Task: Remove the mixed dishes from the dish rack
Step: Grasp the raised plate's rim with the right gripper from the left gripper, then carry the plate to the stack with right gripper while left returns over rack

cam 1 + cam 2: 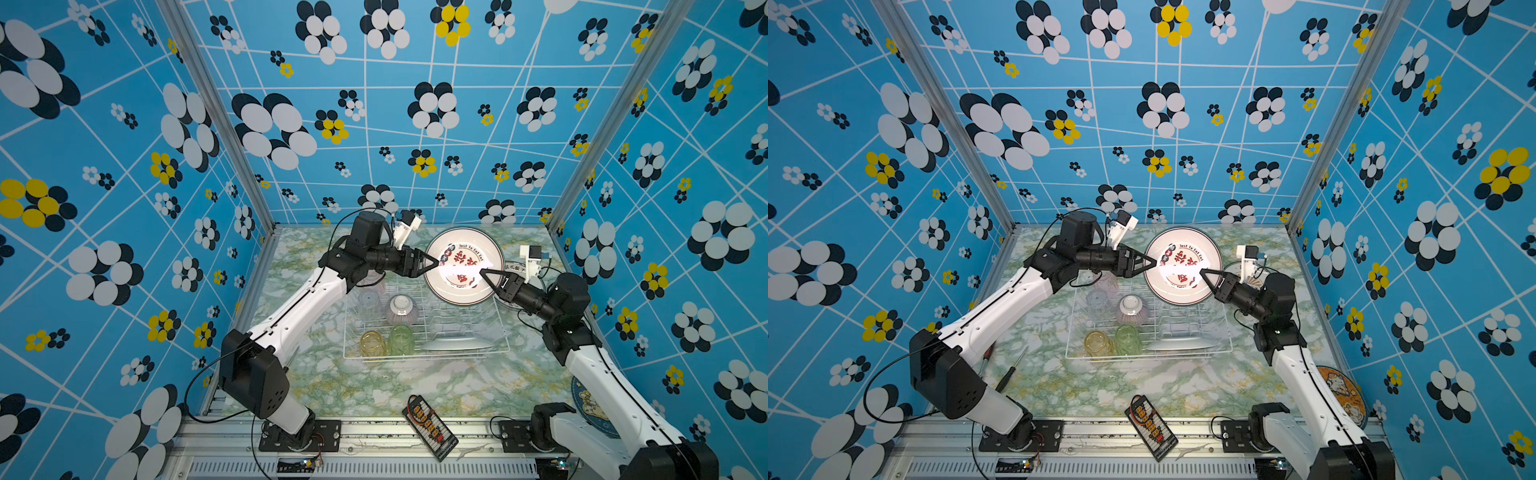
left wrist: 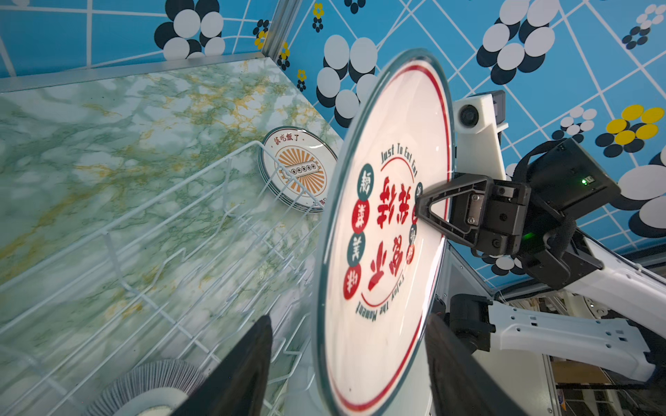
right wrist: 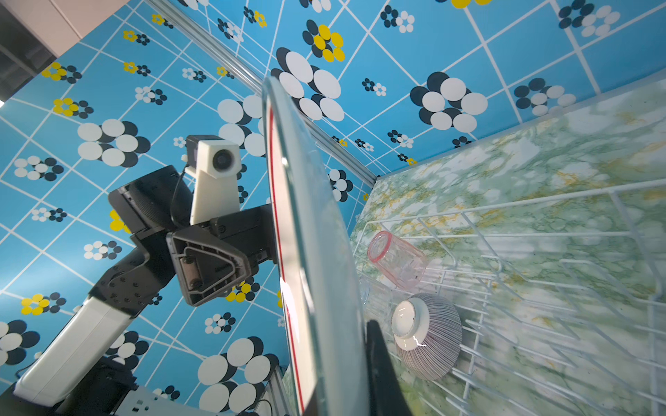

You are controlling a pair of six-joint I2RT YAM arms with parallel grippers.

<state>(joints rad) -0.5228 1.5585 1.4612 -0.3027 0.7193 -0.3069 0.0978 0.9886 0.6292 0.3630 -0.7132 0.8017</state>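
While the plate (image 1: pixel 461 266) hangs above the dish rack (image 1: pixel 424 356), the right end effector (image 1: pixel 483 273) clamps its rim and the left end effector (image 1: pixel 435 262) sits open astride it. Handover, we reckon; next, swing it to the stack (image 2: pixel 295 169) beside the rack.

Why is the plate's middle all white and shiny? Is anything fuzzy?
In both top views bright glare whites out the middle of the plate, hiding some letters. In the left wrist view the plate is sharp but the near fingers are dark and fuzzy. In the right wrist view the rack looks soft.
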